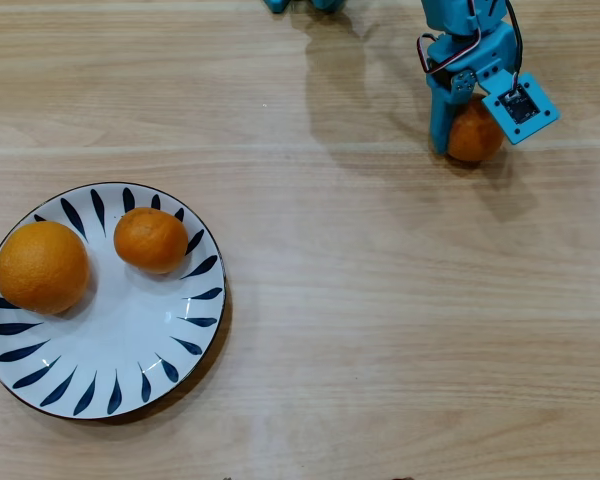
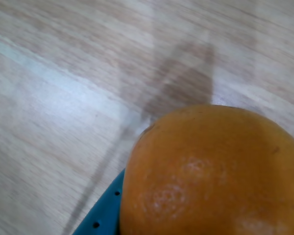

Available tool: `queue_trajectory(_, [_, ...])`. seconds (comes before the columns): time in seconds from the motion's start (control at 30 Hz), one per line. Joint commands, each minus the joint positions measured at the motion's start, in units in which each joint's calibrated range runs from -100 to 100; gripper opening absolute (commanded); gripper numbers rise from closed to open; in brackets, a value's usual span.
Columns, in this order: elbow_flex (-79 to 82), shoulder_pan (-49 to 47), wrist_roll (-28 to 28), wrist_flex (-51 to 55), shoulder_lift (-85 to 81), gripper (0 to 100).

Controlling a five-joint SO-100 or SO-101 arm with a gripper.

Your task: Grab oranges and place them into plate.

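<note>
At the upper right of the overhead view, the blue hand (image 1: 467,135) is set around the third orange (image 1: 473,135), which sits on the wooden tabletop (image 1: 380,300), well apart from the plate (image 1: 130,345). The plate lies at the lower left and already carries two oranges: the larger orange (image 1: 42,266) near its left rim and a smaller orange (image 1: 151,240) beside it toward the top. In the wrist view the third orange (image 2: 210,171) fills the lower right, with one blue finger (image 2: 105,215) pressed against its lower left side.

The hand appears clenched on this fruit. Contact on the far side is not visible, so the grip is probable, not confirmed.

Procedure for the step in hand:
- Keep the fingers centred across the widest part of the fruit. A round, dimpled skin tends to roll out of an off-centre grip.
- Lift straight up before any sideways travel.
- Carry toward the bare right and lower part of the plate, clear of the two fruits already there.
- Lower until the fruit rests inside the rim, then release.

The arm is cut off at the top edge of the overhead view. The wrist camera housing covers part of the fruit. The wrist view is blurred and shows neither the second finger nor the plate.
</note>
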Motion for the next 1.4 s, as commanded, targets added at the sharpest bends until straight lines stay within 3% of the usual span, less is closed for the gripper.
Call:
queue_trajectory(0.0, [-4.25,2.69,1.22,-0.61,-3.08,26])
queue_trajectory(0.3, [-16.2,17.04,20.67,-0.26,-7.05,27])
queue_trajectory(0.5, [-24.44,28.5,29.35,-0.26,-6.63,27])
queue_trajectory(0.87, [-47.35,48.09,33.58,-1.64,9.09,27])
queue_trajectory(1.13, [-67.45,56.0,33.11,-11.95,25.15,27])
queue_trajectory(1.37, [-73.51,61.96,33.11,-19.6,34.88,27])
